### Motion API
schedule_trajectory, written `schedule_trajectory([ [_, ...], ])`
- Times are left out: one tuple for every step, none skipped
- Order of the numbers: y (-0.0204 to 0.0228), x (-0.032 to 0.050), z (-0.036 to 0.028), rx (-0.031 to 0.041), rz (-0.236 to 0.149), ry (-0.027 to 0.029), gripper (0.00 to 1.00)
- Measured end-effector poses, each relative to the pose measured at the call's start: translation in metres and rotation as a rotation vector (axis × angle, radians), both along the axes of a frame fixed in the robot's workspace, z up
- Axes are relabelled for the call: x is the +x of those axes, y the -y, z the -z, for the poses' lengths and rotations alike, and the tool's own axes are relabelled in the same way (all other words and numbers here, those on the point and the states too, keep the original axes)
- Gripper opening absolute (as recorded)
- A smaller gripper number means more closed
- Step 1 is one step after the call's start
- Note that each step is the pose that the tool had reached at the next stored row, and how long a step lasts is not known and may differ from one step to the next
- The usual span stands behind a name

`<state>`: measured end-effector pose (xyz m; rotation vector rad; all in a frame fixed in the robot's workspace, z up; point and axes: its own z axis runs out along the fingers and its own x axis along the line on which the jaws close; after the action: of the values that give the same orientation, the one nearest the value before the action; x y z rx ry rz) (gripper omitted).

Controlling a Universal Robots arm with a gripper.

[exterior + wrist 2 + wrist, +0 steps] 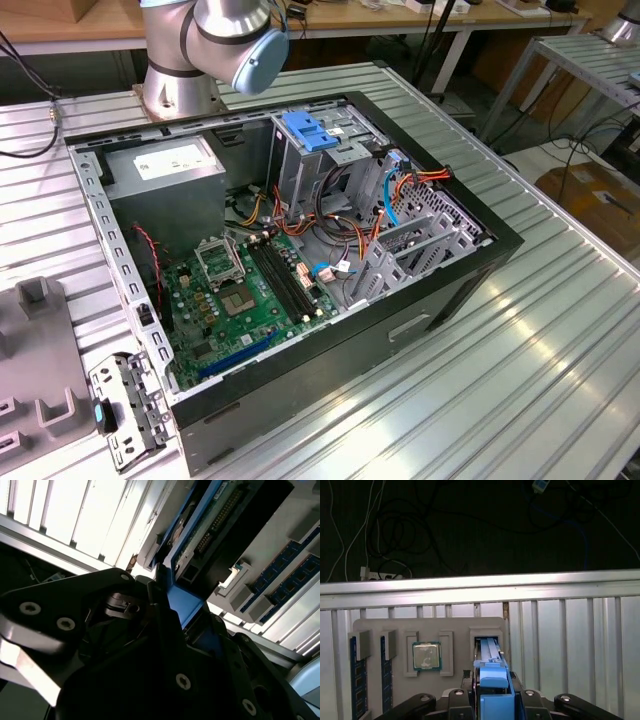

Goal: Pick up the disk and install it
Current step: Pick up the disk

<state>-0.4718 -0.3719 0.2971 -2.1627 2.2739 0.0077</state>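
The disk (492, 680) stands on edge in a slot of a grey holder tray (455, 625), its bright blue carrier rail facing up. In the second wrist view the disk (210, 515) shows its dark body, its circuit board and its blue rail. My gripper (492, 697) straddles the disk's near end. Black fingers (465, 700) press against both sides of the blue rail. In the second wrist view the gripper (182, 610) holds the blue end between its fingers (160, 597). The disk still sits in its slot.
The holder tray also carries a processor chip (426, 656) and memory sticks (355, 680). A table rail (480, 587) runs beyond it, with cables on the dark floor. The exterior view shows the open computer case (300, 250), its grey cage with a blue latch plate (308, 130) and the arm's base (215, 40).
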Motion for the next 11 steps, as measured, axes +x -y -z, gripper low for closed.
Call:
schedule_trajectory([
  [0.0000, 0.0000, -0.0007, 0.0000, 0.000, -0.0001, 0.37],
  [0.0000, 0.0000, -0.0016, 0.0000, 0.000, 0.0001, 0.37],
  [0.0000, 0.0000, -0.0024, 0.0000, 0.000, 0.0000, 0.37],
  [0.0000, 0.0000, -0.0024, 0.0001, 0.000, 0.0002, 0.37],
  [0.0000, 0.0000, -0.0024, 0.0001, 0.000, 0.0003, 0.37],
  [0.0000, 0.0000, -0.0024, 0.0001, 0.000, 0.0003, 0.37],
  [0.0000, 0.0000, -0.0025, 0.0001, 0.000, 0.0002, 0.37],
  [0.0000, 0.0000, -0.0025, 0.0000, 0.000, 0.0001, 0.37],
  [0.0000, 0.0000, -0.0016, 0.0000, 0.000, 0.0003, 0.37],
  [0.0000, 0.0000, -0.0003, -0.0002, 0.000, 0.0001, 0.37],
  [0.0001, 0.0000, 0.0000, -0.0004, 0.000, 0.0001, 0.37],
])
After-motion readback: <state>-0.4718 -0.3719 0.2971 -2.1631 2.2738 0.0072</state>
